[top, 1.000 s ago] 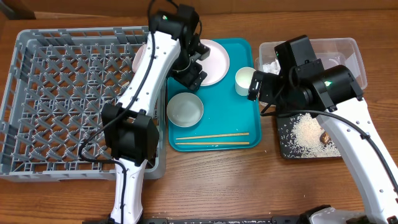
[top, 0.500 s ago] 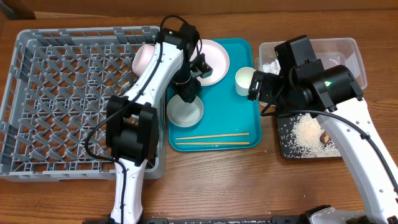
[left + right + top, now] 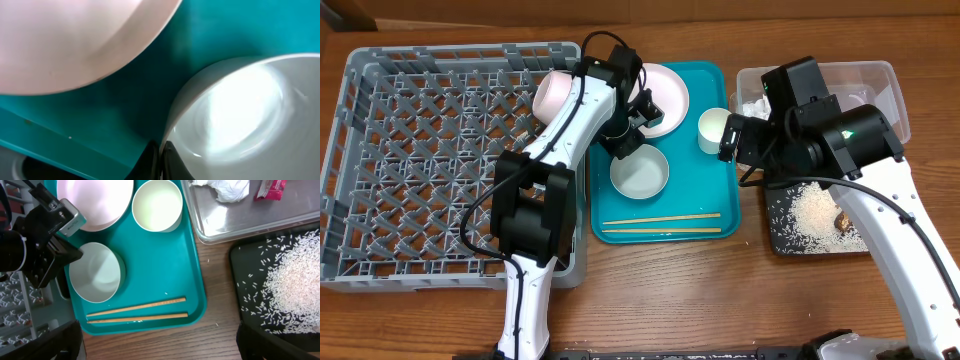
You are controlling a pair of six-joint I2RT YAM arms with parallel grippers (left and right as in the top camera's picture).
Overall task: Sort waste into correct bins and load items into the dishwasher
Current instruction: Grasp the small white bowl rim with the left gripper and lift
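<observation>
My left gripper (image 3: 161,161) is shut on the far rim of the pale bowl (image 3: 240,115), one finger inside and one outside. The bowl (image 3: 640,172) sits on the teal serving tray (image 3: 710,215), just below the large pink plate (image 3: 665,95). A white cup (image 3: 713,130) and two chopsticks (image 3: 660,222) lie on the same tray. A pink bowl lies on its side at the grey rack's (image 3: 440,160) right wall. My right gripper (image 3: 162,344) hangs wide open and empty above the tray's right edge.
The clear tub (image 3: 225,222) at the back right holds a crumpled tissue (image 3: 225,189) and a red wrapper (image 3: 272,187). In front of it, the black tray (image 3: 775,230) carries loose rice (image 3: 812,212) and a brown lump (image 3: 842,218).
The left gripper came down from over the pink plate, shut on the bowl's rim, and the bowl slid a little to the right. The right arm stayed still.
</observation>
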